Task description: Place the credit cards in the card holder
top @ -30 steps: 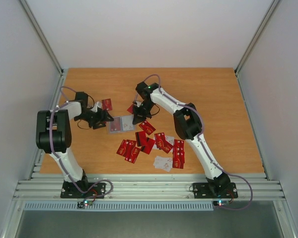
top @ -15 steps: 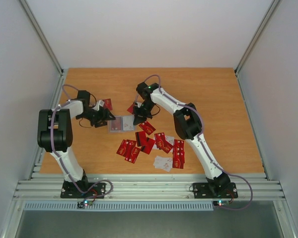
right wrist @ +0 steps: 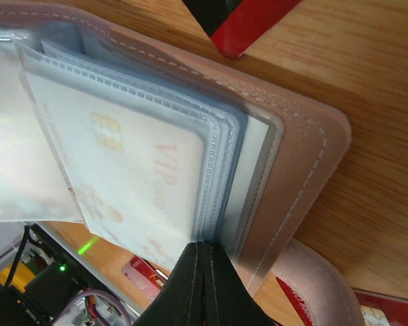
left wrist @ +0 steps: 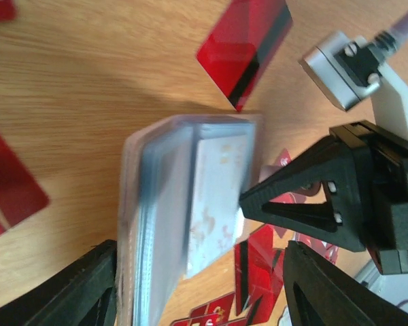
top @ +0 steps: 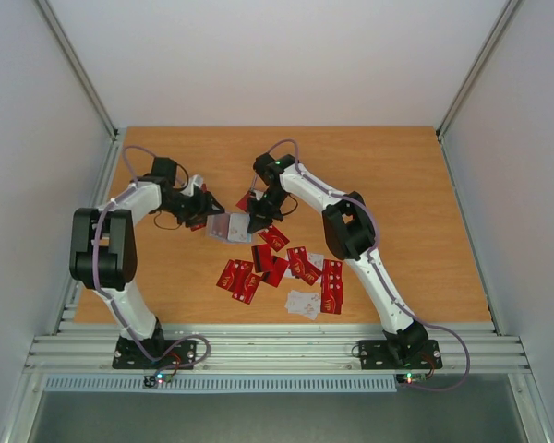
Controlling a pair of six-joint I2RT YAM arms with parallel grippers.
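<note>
Mid-frame on the wood-grain worktop (top: 397, 203), a tan stitched card holder (top: 229, 228); my left hand (top: 201, 213) is spread around it, my right hand (right wrist: 204, 272) pressed together at its clear plastic sleeves (right wrist: 143, 156). Glossy red cards (top: 295, 266) lie scattered below.

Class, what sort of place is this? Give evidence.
Probably a robotics lab cell: left arm and right arm bolted to a metal rail, a wooden table boxed in by white panels, red cards scattered as props.

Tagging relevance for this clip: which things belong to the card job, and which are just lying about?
Job: glossy red and white rectangular credit cards; flat tan card holder with clear plastic sleeves.
Lying about: nothing else loose; only the orange-brown wooden table.
</note>
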